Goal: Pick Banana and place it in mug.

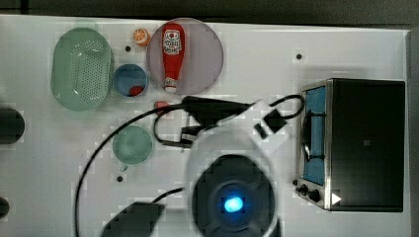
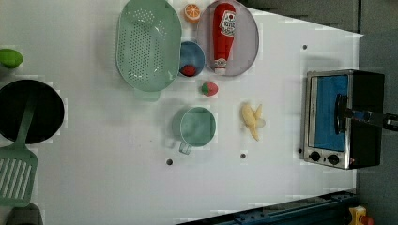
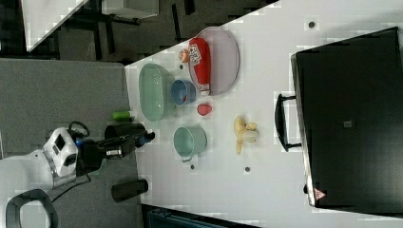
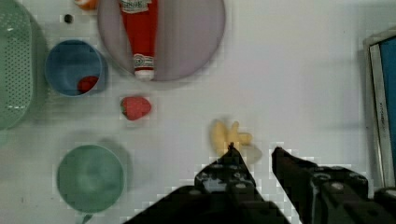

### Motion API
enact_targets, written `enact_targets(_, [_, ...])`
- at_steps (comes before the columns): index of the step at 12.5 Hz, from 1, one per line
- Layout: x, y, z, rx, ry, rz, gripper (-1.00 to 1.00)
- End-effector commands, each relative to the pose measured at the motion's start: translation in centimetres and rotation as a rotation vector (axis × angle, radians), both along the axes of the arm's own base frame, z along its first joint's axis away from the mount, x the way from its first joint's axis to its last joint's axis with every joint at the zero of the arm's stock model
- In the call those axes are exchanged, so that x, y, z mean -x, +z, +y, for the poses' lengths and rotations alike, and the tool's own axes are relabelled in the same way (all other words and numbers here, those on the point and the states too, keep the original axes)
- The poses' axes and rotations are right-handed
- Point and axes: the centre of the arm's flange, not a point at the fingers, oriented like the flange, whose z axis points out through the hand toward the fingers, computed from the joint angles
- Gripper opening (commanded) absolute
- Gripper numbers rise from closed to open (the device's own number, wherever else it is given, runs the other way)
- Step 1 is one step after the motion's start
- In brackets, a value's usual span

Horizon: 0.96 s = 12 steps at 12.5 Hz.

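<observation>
Banana (image 4: 227,136) lies on the counter (image 4: 289,70) right of the mug (image 4: 90,178) in the wrist view, beneath the gripper (image 4: 254,150), jaws partly open and empty.

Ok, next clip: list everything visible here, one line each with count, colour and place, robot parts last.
banana: 1 bunch, pale yellow, on the table between mug and toaster oven
mug: 1, muted green, mid-table, empty
strawberry: 1, red, above the mug in the left view
bowl: 1, blue, beside the colander, a small red thing inside
colander: 1, pale green, perforated
plate: 1, lilac-grey, under the ketchup bottle
ketchup bottle: 1, red, lying on the plate
orange slice: 1, orange, by the plate's rim
toaster oven: 1, silver and black
pan: 1, black
spatula: 1, green
gripper: 1, black, open above the banana
</observation>
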Motion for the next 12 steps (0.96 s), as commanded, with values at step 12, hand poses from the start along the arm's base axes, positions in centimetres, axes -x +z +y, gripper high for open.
enact_targets(12, [0.0,-19.6,22.0,-0.065,-0.363,0.295,-0.49])
